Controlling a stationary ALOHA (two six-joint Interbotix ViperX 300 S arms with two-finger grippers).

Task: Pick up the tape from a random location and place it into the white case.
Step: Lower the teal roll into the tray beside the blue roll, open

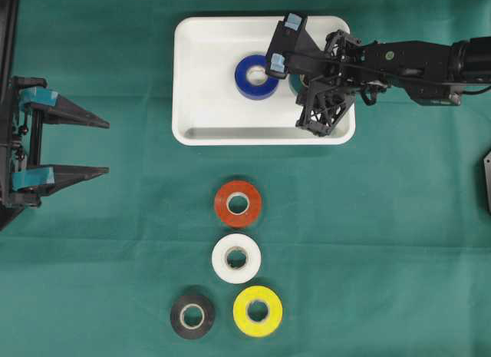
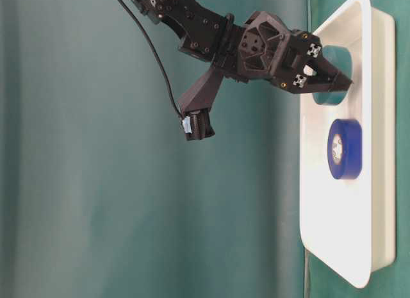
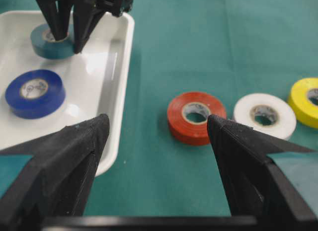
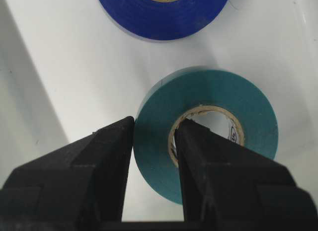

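Note:
The white case [image 1: 184,80] lies at the top centre with a blue tape roll [image 1: 255,77] flat inside it. My right gripper [image 4: 155,124] reaches down into the case and is shut on a teal tape roll [image 4: 208,92]. One finger is inside the core and the other is on the outer wall. In the table-level view the teal roll [image 2: 333,61] sits at the gripper tips [image 2: 343,83] close over the case floor; I cannot tell if it touches. My left gripper [image 1: 107,148] stands open at the far left with nothing between its fingers.
On the green cloth below the case lie a red roll [image 1: 238,203], a white roll [image 1: 236,258], a black roll [image 1: 192,316] and a yellow roll [image 1: 258,311]. The left wrist view shows the red roll [image 3: 196,116] ahead and the case rim [image 3: 121,67] to its left.

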